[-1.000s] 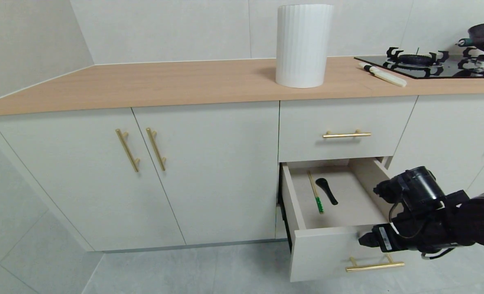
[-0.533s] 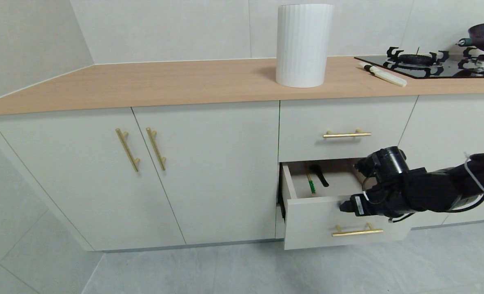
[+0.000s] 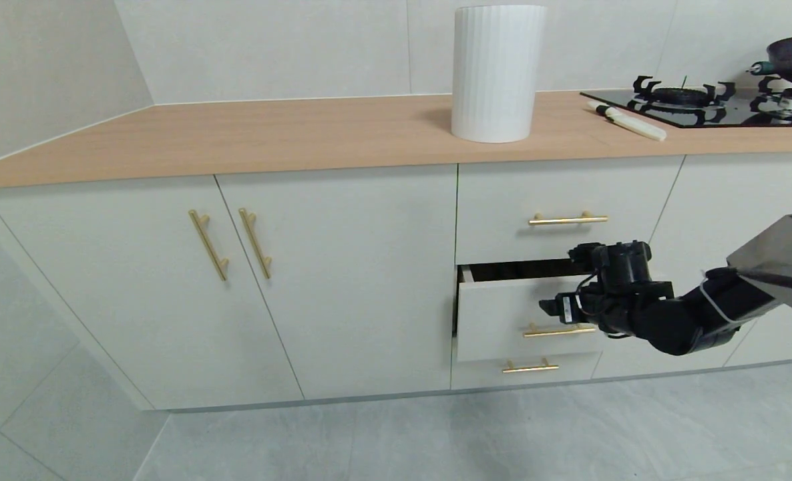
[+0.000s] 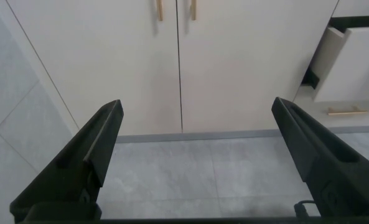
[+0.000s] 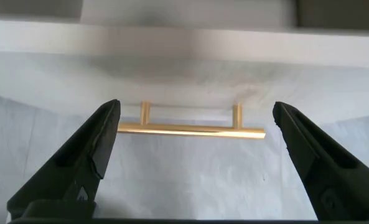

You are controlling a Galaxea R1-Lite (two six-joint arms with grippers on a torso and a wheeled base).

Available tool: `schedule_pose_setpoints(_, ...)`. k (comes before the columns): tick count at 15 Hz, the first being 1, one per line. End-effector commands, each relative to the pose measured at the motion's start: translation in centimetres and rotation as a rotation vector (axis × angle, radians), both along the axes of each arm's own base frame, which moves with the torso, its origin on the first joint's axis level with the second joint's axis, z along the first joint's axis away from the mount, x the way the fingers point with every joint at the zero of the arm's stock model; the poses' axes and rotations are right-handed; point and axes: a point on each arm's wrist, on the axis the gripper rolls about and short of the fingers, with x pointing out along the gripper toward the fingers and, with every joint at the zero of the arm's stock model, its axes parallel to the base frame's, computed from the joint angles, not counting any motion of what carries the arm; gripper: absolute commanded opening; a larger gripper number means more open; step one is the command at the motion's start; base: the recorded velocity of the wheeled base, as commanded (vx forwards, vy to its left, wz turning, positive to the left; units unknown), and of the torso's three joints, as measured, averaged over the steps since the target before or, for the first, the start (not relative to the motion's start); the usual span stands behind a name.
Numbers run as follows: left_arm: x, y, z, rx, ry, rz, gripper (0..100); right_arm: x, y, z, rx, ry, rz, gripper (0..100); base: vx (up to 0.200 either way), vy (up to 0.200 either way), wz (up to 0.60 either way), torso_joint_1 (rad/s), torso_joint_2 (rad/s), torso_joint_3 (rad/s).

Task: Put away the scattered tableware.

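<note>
- The right end effector (image 3: pixel 551 308) is being held with fingers spread wide and nothing between them, just in front of the drawer (image 3: pixel 496 314). The handle (image 5: pixel 190 130) is lying straight ahead of it.
- The handle's long axis is being kept level, running across the finger gap. With the drawer standing slightly proud of the cabinet, an inward push is being judged as the coming move.
- The left end effector (image 4: pixel 196 112) is being held wide and empty, high over the floor and well apart from the drawer, so the right arm is being taken as nearer.
- The drawer's inside is being hidden behind a dark slit, so no tableware can be made out there. Contact with the front cannot be told.
- A pale utensil (image 3: pixel 626 121) is lying on the table (image 3: pixel 269 133) beside the hob.
</note>
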Motion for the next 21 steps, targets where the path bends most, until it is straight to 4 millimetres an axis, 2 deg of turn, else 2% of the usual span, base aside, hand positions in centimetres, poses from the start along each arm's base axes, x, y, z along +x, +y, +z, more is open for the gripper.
schedule_pose_setpoints(1, 0.0, 0.0, 0.0, 0.0, 0.0, 0.001, 100, 0.5, 0.0, -1.5, -0.006, 0.024, -0.005, 100, 0.0, 0.0, 0.0, 0.0, 0.0, 0.0)
schedule_pose_setpoints(3, 0.0, 0.0, 0.0, 0.0, 0.0, 0.0, 100, 1.4, -0.2, -2.5, 0.01, -0.047, -0.019, 100, 0.0, 0.0, 0.0, 0.0, 0.0, 0.0)
schedule_pose_setpoints(11, 0.0, 0.0, 0.0, 0.0, 0.0, 0.0, 100, 3.0, -0.6, -3.7, 0.046, -0.239, -0.054, 100, 0.0, 0.0, 0.0, 0.0, 0.0, 0.0)
schedule_pose_setpoints(21, 0.0, 0.0, 0.0, 0.0, 0.0, 0.001, 100, 6.1, -1.5, -4.8, 0.045, -0.374, -0.162, 100, 0.0, 0.0, 0.0, 0.0, 0.0, 0.0)
